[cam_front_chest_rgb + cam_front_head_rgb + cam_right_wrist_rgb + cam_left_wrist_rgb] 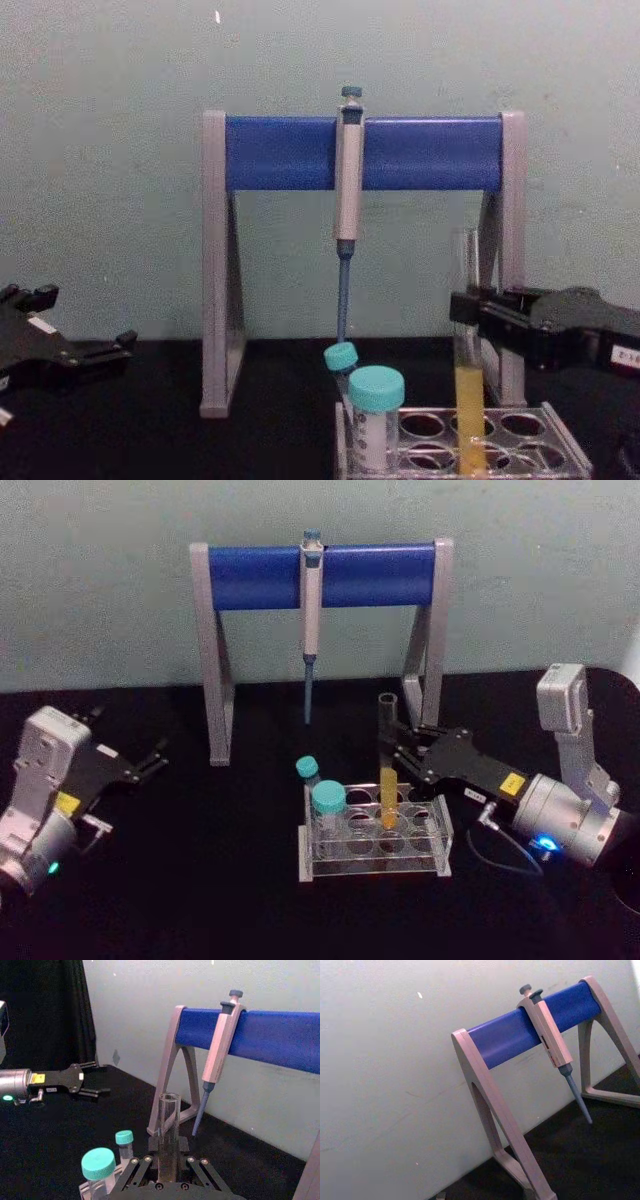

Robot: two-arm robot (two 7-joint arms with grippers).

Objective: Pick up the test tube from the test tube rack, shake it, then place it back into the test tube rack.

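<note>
The black table [200, 880] runs under everything, and the grey-and-blue pipette stand [250, 575] rises at its back against the wall. My left gripper [158, 758] rests idle on the left of the table, its fingers spread apart and holding nothing. My right gripper [392, 742] reaches in from the right, and its fingers are closed on the test tube [388, 795] about halfway up (above the yellow liquid). The clear test tube rack [370, 865] sits in front of the stand. A grey-blue pipette [312, 600] hangs from the stand's blue bar. The test tube stands upright, its lower end down in a back-row hole. Two teal-capped tubes [328, 798] stand at the rack's left end.
</note>
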